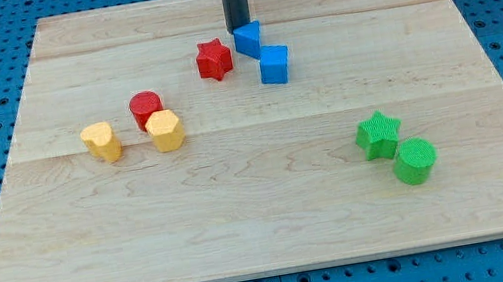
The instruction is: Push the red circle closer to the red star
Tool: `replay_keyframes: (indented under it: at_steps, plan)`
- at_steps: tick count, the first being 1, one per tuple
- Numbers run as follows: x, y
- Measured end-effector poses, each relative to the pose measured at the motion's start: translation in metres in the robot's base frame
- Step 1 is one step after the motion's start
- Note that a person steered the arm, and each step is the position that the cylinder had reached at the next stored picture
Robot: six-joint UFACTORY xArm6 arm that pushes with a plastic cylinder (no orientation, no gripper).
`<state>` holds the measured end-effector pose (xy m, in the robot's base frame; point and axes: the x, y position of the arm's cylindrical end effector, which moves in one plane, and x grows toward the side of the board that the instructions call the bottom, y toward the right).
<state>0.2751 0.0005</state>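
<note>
The red circle (145, 107) sits left of centre on the wooden board (276, 228), touching a yellow hexagon (165, 130) at its lower right. The red star (213, 59) lies up and to the right of the circle, near the view's top. My tip (239, 28) is at the top centre, just right of the red star and touching the upper left of a blue triangle (248, 38). The tip is well apart from the red circle.
A blue cube (274, 63) lies just below the blue triangle. A yellow heart-like block (102, 141) is left of the yellow hexagon. A green star (378, 134) and a green circle (415, 160) sit together at the right.
</note>
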Motion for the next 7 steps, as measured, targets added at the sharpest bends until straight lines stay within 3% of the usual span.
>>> replay_keyframes:
  at_steps: [2, 5, 7]
  plan:
    - [-0.009, -0.104]
    - [0.096, -0.132]
    - [0.099, -0.196]
